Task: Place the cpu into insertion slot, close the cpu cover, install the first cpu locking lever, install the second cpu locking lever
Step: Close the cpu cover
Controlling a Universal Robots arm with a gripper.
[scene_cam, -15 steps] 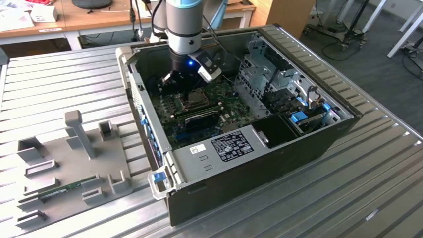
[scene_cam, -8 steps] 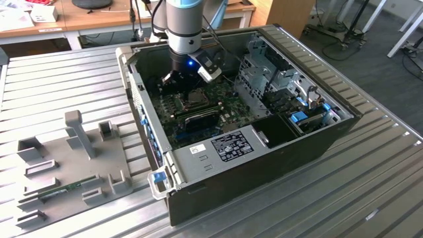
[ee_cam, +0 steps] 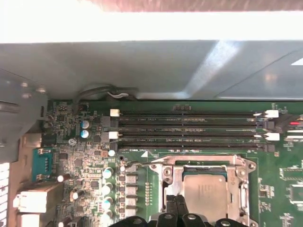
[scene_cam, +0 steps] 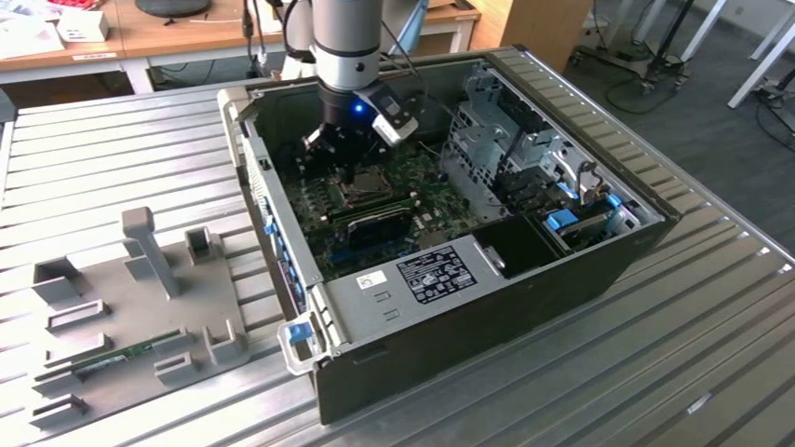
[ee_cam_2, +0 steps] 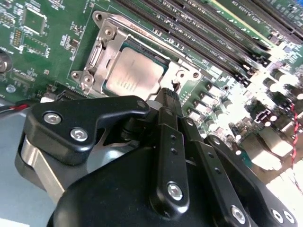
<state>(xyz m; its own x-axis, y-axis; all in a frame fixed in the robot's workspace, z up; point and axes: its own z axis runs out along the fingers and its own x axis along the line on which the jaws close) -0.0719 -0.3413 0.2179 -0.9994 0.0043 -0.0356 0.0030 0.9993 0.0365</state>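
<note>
The cpu (ee_cam_2: 134,75) lies flat in the insertion slot (ee_cam_2: 144,48) of the green motherboard, its silver-grey top facing up. The cpu cover (ee_cam_2: 110,39) is down over it, and its silver frame rings the chip. Both wrist views show my gripper (ee_cam_2: 168,97) shut, with nothing between its black fingers (ee_cam: 176,204). The tips hang just above the socket's edge, at the side of the cover facing the row of capacitors. In the exterior view the gripper (scene_cam: 333,142) reaches down into the open computer case, beside the cpu (scene_cam: 369,183).
Long black memory slots (ee_cam: 189,127) run beside the socket. The case's grey wall (ee_cam: 142,66) stands close behind them. A metal drive cage (scene_cam: 522,158) fills the case's right part in the exterior view. A grey fixture plate (scene_cam: 137,298) lies on the table.
</note>
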